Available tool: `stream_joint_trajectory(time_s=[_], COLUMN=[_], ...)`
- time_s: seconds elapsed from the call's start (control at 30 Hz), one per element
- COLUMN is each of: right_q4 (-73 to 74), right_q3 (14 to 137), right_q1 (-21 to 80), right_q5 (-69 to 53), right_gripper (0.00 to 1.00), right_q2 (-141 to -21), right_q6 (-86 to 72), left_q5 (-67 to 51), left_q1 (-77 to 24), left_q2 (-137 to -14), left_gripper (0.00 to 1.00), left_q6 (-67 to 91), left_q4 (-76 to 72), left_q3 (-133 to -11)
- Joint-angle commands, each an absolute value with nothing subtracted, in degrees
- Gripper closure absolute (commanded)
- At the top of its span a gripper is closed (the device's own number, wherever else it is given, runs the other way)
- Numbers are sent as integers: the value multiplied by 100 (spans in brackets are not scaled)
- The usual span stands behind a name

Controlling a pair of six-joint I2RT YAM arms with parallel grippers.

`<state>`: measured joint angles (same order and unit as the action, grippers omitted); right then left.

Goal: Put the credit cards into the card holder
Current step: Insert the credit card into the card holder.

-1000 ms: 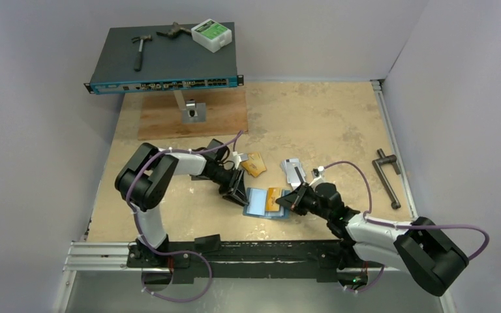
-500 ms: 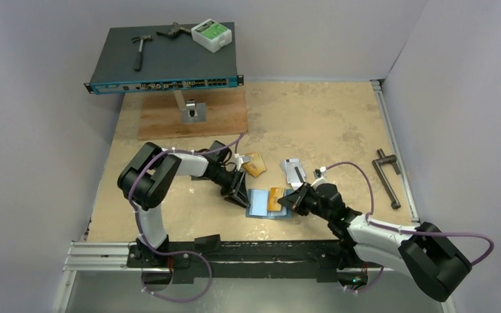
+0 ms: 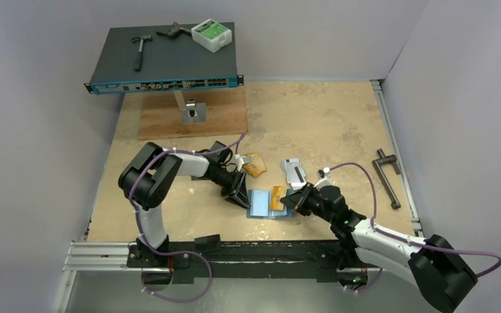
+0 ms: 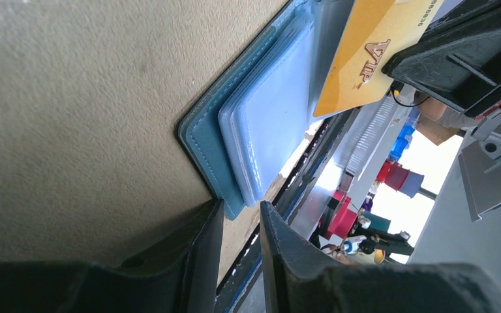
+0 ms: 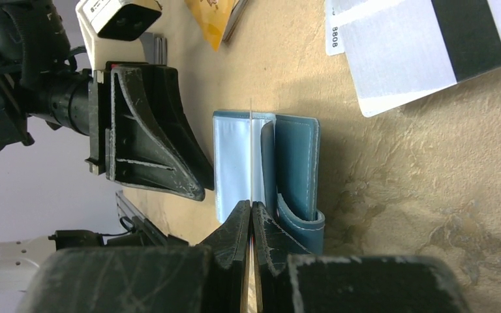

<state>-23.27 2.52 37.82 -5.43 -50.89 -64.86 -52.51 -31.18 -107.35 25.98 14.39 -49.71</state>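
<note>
The teal card holder (image 3: 259,203) lies open on the table, pale pockets up. My right gripper (image 3: 288,201) is shut on an orange-gold credit card (image 3: 277,197) and holds it face up over the pockets (image 5: 235,156). In the right wrist view only the card's thin edge (image 5: 252,163) shows beyond the gripper (image 5: 252,205). My left gripper (image 3: 242,195) sits low at the holder's left side. Its jaws stand narrowly apart, with the holder's corner (image 4: 235,208) at the mouth of the gap (image 4: 240,210). More credit cards lie behind, an orange one (image 3: 254,164) and silver-grey ones (image 3: 293,171).
A network switch (image 3: 163,62) on a stand carries a hammer (image 3: 141,51) and a white box (image 3: 211,34) at the back left, over a wooden board (image 3: 192,117). A black crank handle (image 3: 388,176) lies at the right. A metal rail (image 3: 104,254) runs along the near edge.
My left jaws have narrowed a little beside the holder. The right arm's elbow has swung out to the right while its gripper stays at the holder with the orange card.
</note>
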Motion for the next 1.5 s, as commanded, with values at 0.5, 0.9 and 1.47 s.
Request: stream_joint_trajectory(time_s=[0.5, 0.9, 1.47], right_q4=[-3828, -3204, -2708], right_q3=[-238, -316, -458], right_q1=[3820, 3884, 3877], right_q5=[-834, -915, -911], right_gripper=[100, 100, 100], right_q2=[-5951, -5668, -5433], right_q6=[-6633, -6618, -6749], left_q5=[-4931, -4972, -5009], left_q1=[-3150, -3147, -3151], left_q2=[-11020, -10992, -10949], left_gripper=[73, 73, 75], left_q6=[2575, 2593, 2602], left_q4=[1266, 1257, 1249], left_q3=[-5002, -5010, -5010])
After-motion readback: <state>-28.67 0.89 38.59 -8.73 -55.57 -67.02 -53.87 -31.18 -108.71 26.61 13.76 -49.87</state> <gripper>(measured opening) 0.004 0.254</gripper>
